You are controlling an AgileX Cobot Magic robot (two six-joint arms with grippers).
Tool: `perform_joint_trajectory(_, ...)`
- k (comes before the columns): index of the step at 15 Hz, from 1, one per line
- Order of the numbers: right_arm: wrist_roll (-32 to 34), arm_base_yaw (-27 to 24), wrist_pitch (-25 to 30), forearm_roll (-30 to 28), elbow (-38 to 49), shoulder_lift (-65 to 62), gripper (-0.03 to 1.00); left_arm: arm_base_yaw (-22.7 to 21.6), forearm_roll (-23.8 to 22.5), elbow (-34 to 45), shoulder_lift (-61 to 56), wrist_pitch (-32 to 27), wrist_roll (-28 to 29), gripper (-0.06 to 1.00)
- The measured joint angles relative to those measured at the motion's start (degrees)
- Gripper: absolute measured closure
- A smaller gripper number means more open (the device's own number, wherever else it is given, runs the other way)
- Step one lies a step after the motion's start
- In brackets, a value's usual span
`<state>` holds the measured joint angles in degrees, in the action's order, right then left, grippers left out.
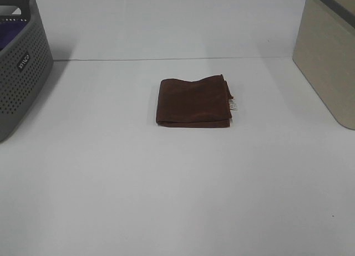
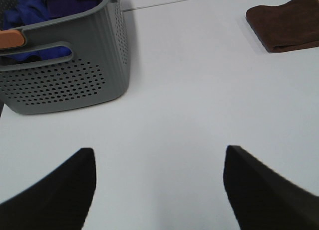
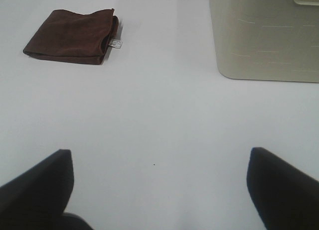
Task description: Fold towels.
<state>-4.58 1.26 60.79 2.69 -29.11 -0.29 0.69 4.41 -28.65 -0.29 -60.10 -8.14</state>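
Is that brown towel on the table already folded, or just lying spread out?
Folded. The brown towel lies as a compact rectangle with stacked layers at its edges, and a small tag sticks out at one side.

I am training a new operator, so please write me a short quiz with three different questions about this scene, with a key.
1. True or false: the towel on the table is already folded.
2. Which holds purple cloth? A) grey basket B) beige bin C) neither
3. Fill in: the left gripper and right gripper are both ____ and hold nothing.

Key: 1 true; 2 A; 3 open
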Motion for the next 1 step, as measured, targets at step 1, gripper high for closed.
perform_joint_trajectory(1,0.0,0.0,0.0,0.0,0.0,0.0,0.06,0.0,0.0,0.0,0.0,0.0,0.0,0.27)
